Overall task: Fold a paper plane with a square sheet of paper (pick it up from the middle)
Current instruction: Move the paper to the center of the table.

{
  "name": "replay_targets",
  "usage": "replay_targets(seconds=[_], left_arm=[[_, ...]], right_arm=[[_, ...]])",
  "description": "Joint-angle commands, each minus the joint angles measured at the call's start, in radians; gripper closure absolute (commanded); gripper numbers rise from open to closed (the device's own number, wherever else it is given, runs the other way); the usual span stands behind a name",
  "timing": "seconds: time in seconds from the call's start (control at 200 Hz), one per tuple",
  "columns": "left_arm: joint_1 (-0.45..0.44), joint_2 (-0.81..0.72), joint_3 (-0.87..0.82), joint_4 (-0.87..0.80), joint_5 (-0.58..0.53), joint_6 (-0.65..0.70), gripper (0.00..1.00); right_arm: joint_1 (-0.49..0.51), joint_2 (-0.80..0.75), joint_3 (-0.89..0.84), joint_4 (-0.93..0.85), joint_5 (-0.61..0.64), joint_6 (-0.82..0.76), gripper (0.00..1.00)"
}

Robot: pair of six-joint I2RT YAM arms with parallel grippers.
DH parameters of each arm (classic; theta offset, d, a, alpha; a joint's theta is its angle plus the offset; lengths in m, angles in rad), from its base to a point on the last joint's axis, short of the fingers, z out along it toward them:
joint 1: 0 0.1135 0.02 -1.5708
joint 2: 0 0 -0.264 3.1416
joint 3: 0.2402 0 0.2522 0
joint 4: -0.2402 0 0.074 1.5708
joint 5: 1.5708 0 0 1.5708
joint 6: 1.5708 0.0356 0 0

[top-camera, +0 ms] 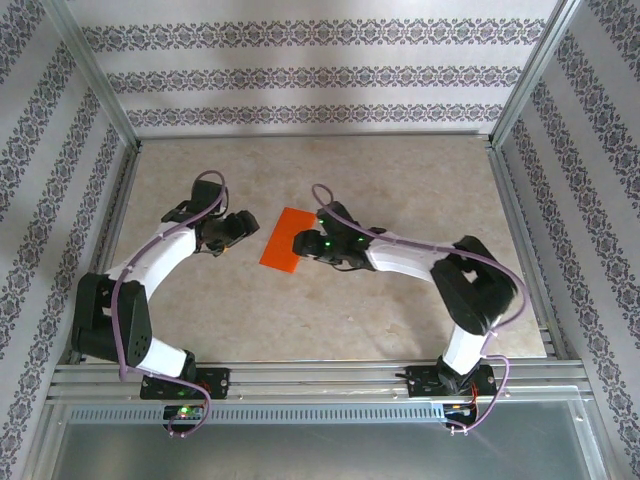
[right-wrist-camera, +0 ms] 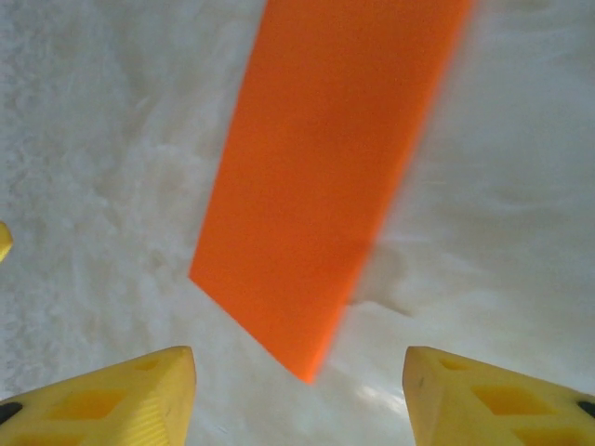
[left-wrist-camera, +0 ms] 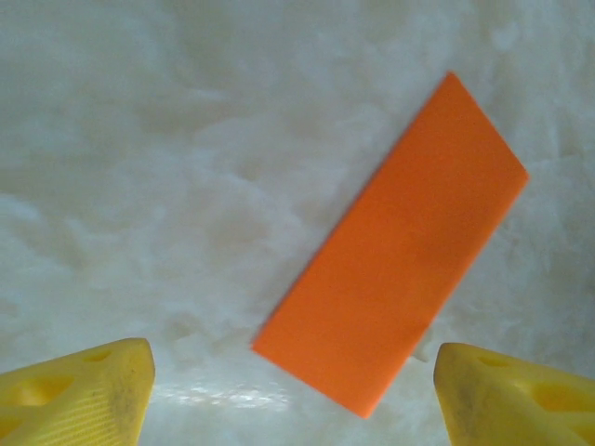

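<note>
The square sheet of paper lies on the table as a narrow bright orange rectangle, seemingly folded in half, set at a slant. My left gripper hangs just to its left with its yellow fingers spread wide and nothing between them. In the left wrist view the sheet has its near corner between the fingertips of the left gripper. My right gripper is over the sheet's right edge. Its yellow fingers are apart, and the sheet runs away from them. The paper plane is out of view.
The beige marbled tabletop is boxed in by patterned walls and metal frame posts. A metal rail carrying both arm bases runs along the near edge. Bare table lies behind and in front of the sheet.
</note>
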Motion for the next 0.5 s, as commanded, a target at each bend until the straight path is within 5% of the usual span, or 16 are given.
replay_targets(seconds=[0.0,0.495], left_arm=[[0.050,-0.060,-0.037,0.053,0.027,-0.015,0.18],[0.070,-0.035,-0.059,0.081,0.090,0.000,0.04]], right_arm=[[0.031,0.093,0.082,0.005,-0.057,0.043,0.41],[0.021,0.228,0.133,-0.102,-0.185,-0.014,0.49]])
